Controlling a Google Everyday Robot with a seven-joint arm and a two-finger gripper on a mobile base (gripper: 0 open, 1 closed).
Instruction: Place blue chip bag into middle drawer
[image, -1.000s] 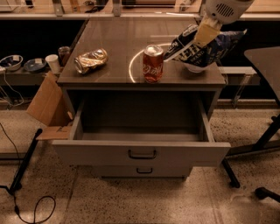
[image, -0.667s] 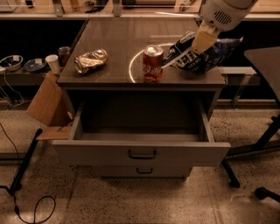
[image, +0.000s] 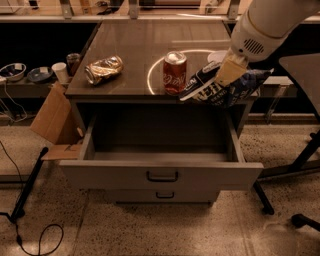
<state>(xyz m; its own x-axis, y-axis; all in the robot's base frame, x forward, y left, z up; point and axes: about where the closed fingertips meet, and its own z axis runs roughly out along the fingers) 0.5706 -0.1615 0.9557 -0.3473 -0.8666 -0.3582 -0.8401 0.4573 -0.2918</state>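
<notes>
The blue chip bag (image: 220, 88), crumpled navy foil with white lettering, hangs in my gripper (image: 227, 75) at the front right edge of the cabinet top, partly over the open middle drawer (image: 160, 175). The gripper is shut on the bag's upper part, reaching down from the white arm (image: 265, 27) at the upper right. The drawer is pulled out wide, its grey inside bare, with a dark curved handle (image: 162, 176) on the front panel.
A red soda can (image: 174, 73) stands on the cabinet top just left of the bag. A crushed gold-brown can (image: 103, 69) lies at the left. A lower drawer front (image: 164, 195) is shut. A cardboard piece (image: 50, 117) leans at the left; a chair base (image: 300, 165) stands at the right.
My gripper has carried the bag forward and down, from over the back right of the cabinet top to its front right edge, above the drawer's right end.
</notes>
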